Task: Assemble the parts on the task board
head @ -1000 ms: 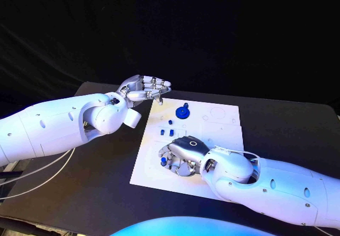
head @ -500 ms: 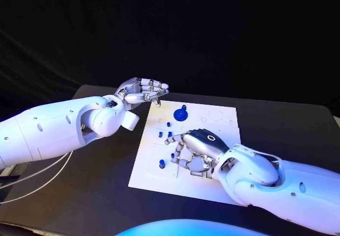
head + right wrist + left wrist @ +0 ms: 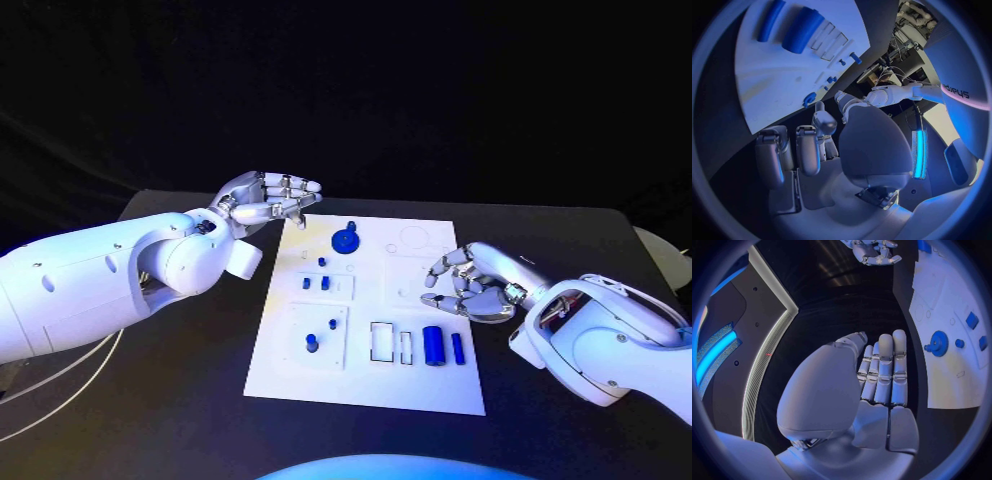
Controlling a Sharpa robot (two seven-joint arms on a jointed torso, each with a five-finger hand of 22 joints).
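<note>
Currently we hold our silver right hand (image 3: 473,283) just off the right edge of the flat white task board (image 3: 369,385), fingers curled inward around nothing. Our silver left hand (image 3: 265,201) hovers by the board's far left corner, fingers nearly straight and empty. Beside our left hand stands the round blue toothed gear (image 3: 346,240); nearer our right hand lie the thick blue cylinder (image 3: 433,346) and thin blue rod (image 3: 457,348). We judge ourselves between placements: next comes choosing a loose part, calling for opened fingers and a precise pinch.
</note>
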